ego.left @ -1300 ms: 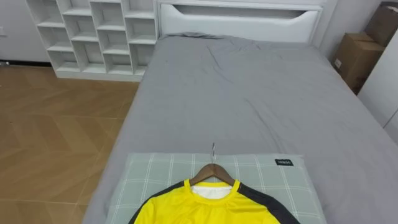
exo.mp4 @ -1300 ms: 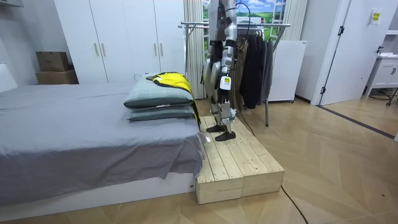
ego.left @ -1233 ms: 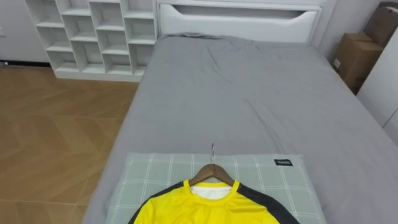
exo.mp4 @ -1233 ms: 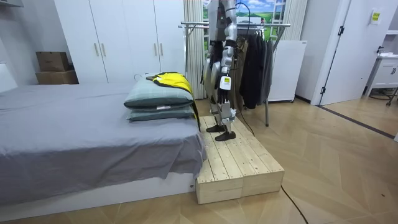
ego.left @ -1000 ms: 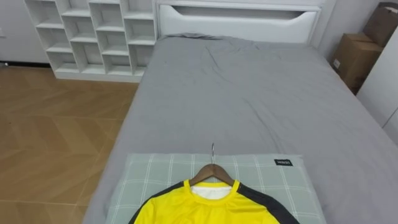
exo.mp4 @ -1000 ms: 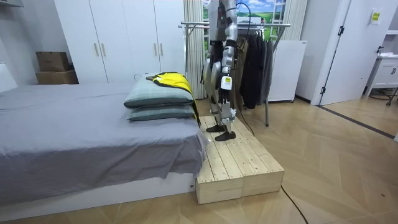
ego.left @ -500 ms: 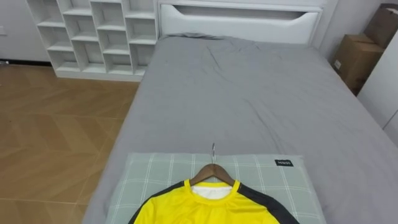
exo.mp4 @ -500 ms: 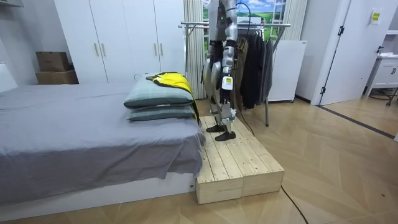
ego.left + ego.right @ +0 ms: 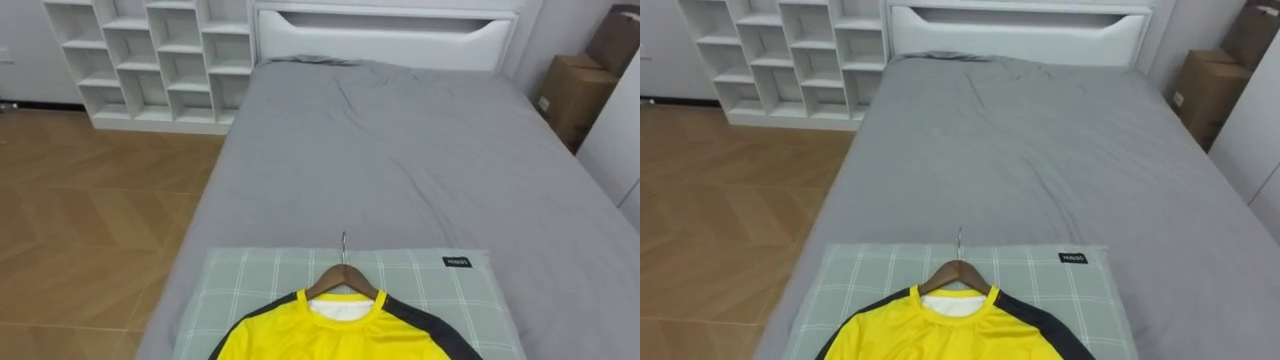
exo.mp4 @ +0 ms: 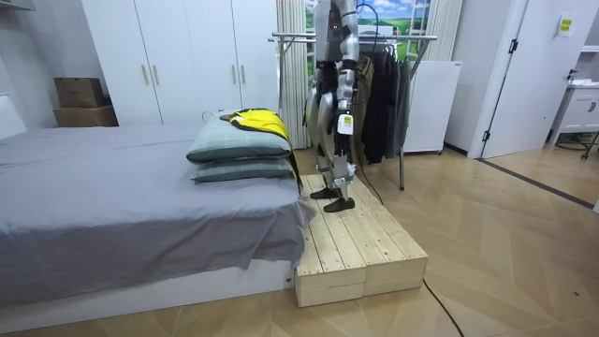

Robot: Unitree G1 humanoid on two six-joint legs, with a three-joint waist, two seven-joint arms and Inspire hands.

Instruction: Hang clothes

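The hanger's hook (image 9: pixel 344 243) lies bare on the pillow (image 9: pixel 250 285), with clear pillow on both sides, so it can be reached from above or from either side. Beyond it the bed (image 9: pixel 400 150) is flat and open up to the headboard (image 9: pixel 385 28). Cardboard boxes (image 9: pixel 572 90) stand close by the bed's right edge; a shelf unit (image 9: pixel 150 60) stands right by the bed's head on the left. Just behind the robot, dark clothes (image 10: pixel 379 94) crowd the clothes rack (image 10: pixel 412 38).
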